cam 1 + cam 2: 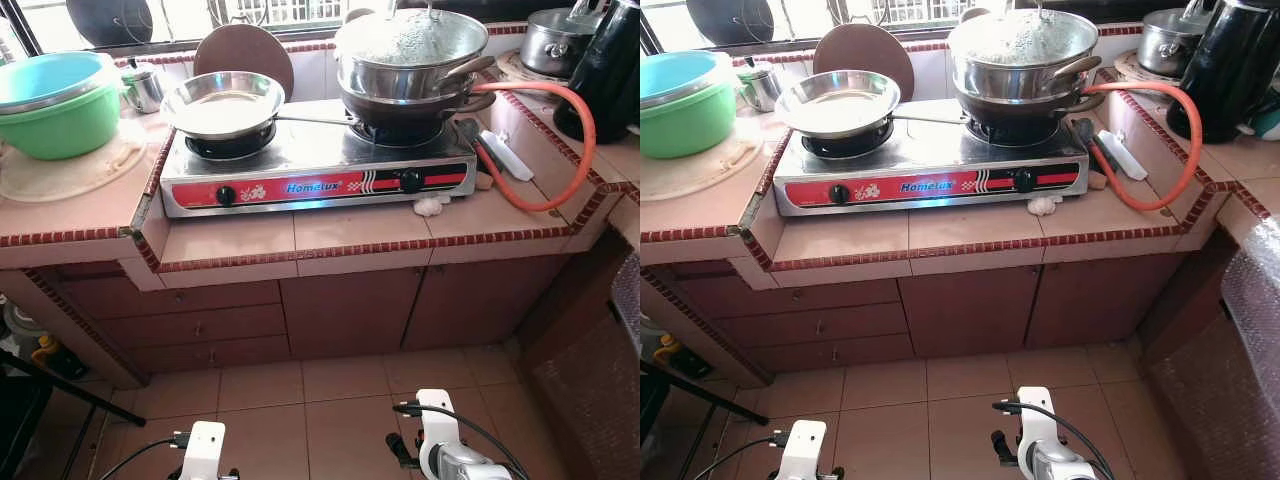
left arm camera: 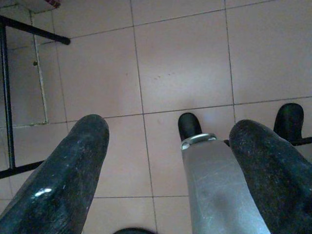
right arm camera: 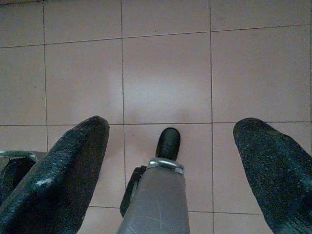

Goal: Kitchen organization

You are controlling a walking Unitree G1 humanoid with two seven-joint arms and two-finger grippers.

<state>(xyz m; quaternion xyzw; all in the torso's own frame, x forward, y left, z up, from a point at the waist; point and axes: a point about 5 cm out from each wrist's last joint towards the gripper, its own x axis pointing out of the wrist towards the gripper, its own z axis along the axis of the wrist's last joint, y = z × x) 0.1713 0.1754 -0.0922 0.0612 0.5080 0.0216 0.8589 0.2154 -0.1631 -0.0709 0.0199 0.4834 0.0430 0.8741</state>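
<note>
Two tools hang low over the floor tiles (image 3: pixel 165 78), fingers wide apart, empty: left tool (image 2: pixel 168 161), right tool (image 3: pixel 170 161). Stove (image 1: pixel 318 165) with pan (image 1: pixel 222 104) and stacked pots (image 1: pixel 410 55) sits on tabletop (image 1: pixel 330 235).

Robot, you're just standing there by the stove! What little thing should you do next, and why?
Probably lift one arm toward the counter. Both pincers, left and right, hang open over the tiled floor, holding nothing, well below the gas stove. The frying pan on the left burner looks empty, so it seems the easiest thing to reach for first.
</note>
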